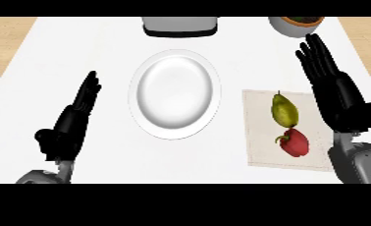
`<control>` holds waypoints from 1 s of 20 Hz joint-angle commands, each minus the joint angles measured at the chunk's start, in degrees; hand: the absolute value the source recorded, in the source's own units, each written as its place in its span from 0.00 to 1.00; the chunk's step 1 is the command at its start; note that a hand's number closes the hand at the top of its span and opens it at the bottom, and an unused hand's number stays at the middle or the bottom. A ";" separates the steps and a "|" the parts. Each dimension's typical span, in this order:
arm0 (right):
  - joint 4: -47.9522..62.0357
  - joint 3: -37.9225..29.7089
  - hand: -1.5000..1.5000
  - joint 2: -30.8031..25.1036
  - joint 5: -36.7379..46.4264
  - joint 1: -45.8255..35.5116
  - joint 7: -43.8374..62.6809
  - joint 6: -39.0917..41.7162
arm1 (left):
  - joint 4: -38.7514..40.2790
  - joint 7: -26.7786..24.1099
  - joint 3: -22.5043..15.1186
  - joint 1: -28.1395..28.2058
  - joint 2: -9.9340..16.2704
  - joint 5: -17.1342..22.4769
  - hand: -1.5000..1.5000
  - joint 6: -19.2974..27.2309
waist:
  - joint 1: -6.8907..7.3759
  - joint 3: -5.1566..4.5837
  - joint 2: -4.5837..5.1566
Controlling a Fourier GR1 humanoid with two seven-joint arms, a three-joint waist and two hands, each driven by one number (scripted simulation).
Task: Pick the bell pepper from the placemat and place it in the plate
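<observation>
A red bell pepper (295, 143) lies on the beige placemat (261, 122) at the right, just below a yellow-green pear (284, 110). The white plate (174, 93) sits in the middle of the counter, holding nothing. My right hand (335, 92) is open with straight fingers, standing at the placemat's right edge, beside and above the pepper, not touching it. At the lower left my left hand (72, 120) rests open, fingers up, left of the plate.
A grey appliance (179, 25) stands at the counter's back edge above the plate. A white pot with soil (297, 25) stands at the back right, just above my right hand's fingertips. Wooden floor shows past the counter's left and right edges.
</observation>
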 commanded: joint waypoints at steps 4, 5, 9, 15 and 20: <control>-7.88 14.62 0.00 3.78 2.66 4.42 -5.62 10.25 | 1.12 3.67 2.72 -4.42 3.18 -1.46 0.50 -1.01 | -0.31 -1.13 -1.43; -9.09 17.23 0.00 2.88 2.86 5.28 -7.61 13.86 | 4.48 2.72 3.94 -6.17 3.66 -1.08 0.50 -2.22 | -1.07 -1.16 -1.19; -12.65 16.95 1.00 -16.31 28.91 -6.04 -12.73 14.92 | 3.96 4.37 1.45 -4.03 2.80 -1.17 0.50 -2.17 | -1.15 -1.99 -3.67; 3.86 26.83 0.00 -8.68 38.73 17.38 -39.53 1.92 | 6.13 4.04 4.91 -7.18 3.48 0.35 0.50 -4.63 | -0.80 -1.00 -1.05; 4.73 20.70 0.00 -10.55 43.75 18.83 -48.55 -10.01 | 11.34 1.16 4.83 -8.82 0.15 -0.94 0.50 -4.94 | -1.32 -1.14 -1.13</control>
